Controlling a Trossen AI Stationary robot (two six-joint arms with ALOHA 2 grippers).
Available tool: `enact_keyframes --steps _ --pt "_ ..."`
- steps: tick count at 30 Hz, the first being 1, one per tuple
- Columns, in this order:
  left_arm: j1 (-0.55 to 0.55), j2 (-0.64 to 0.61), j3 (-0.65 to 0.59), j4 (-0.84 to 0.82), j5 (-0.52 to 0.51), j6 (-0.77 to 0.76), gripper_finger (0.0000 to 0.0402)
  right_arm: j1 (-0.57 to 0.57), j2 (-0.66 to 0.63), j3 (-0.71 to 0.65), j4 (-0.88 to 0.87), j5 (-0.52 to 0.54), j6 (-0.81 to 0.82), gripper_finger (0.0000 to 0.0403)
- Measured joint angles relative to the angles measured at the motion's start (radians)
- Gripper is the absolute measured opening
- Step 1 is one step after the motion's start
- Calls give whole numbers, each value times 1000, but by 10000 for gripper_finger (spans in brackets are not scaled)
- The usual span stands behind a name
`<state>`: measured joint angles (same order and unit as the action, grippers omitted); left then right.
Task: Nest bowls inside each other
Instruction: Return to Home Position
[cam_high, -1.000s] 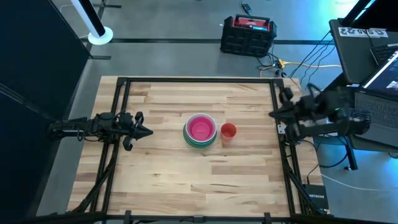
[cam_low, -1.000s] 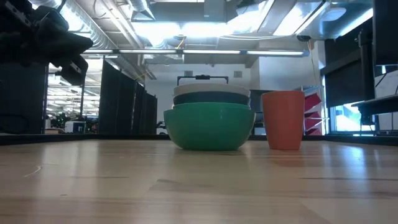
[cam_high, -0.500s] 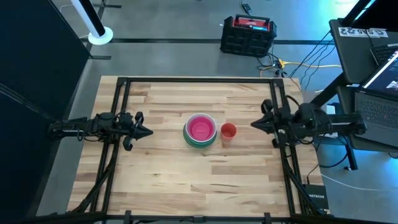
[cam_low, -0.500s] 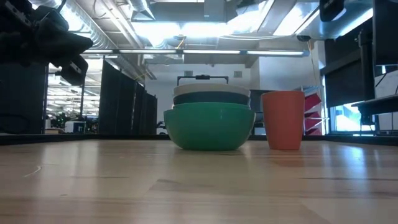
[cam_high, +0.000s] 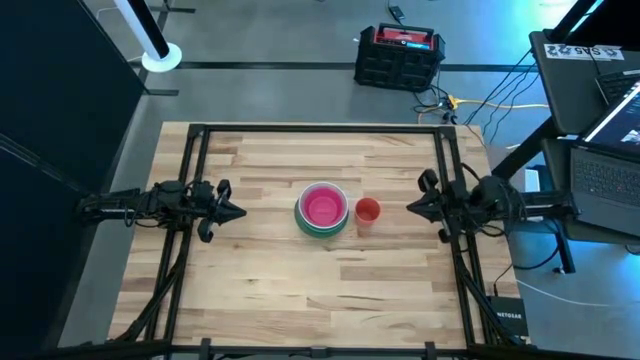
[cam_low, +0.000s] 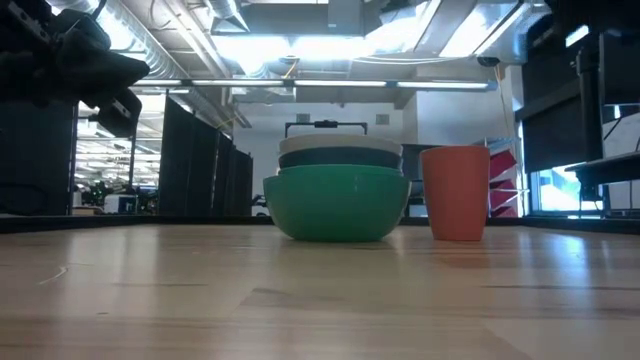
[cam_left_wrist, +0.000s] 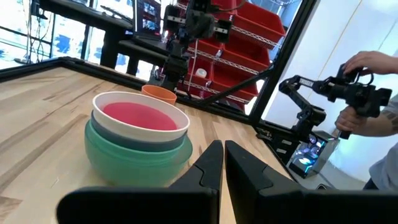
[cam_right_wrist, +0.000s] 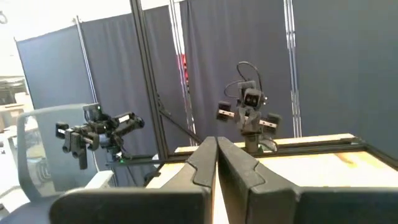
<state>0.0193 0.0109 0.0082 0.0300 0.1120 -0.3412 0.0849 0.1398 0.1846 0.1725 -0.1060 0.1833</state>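
Note:
The bowls (cam_high: 322, 209) stand nested in one stack at the table's middle. The pink one (cam_left_wrist: 138, 116) is innermost, inside a white rim, with a dark teal bowl below that. The outer green bowl (cam_low: 337, 205) rests by its base on the wood. My left gripper (cam_high: 238, 212) is shut and level, left of the stack and apart from it; its shut fingers (cam_left_wrist: 222, 163) point at the stack. My right gripper (cam_high: 410, 207) is shut at the table's right edge, right of the cup, and its fingers (cam_right_wrist: 216, 152) hold nothing.
A red-orange cup (cam_high: 367, 211) stands upright just right of the stack (cam_low: 456, 193). A black frame (cam_high: 445, 180) runs along the table's sides. Bare wood lies in front of and behind the stack. A person's hand (cam_left_wrist: 367, 62) with a device shows beyond the table.
My right gripper has come down toward the table at its right edge and drawn in level beside the cup, staying shut. The stack and the cup have not moved.

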Motion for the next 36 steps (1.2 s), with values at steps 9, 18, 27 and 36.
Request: enact_keyframes --steps 9,18,27,36 --pt "0 0 0 1 0 0 0 0 -98 -142 4 62 13 1" --pt "0 0 0 0 0 0 0 0 -100 -176 -27 167 -10 1" --pt "0 0 0 0 0 0 0 0 -96 -176 -102 181 -59 1" --pt "0 0 0 1 0 0 0 0 -92 -176 -149 184 -95 1"
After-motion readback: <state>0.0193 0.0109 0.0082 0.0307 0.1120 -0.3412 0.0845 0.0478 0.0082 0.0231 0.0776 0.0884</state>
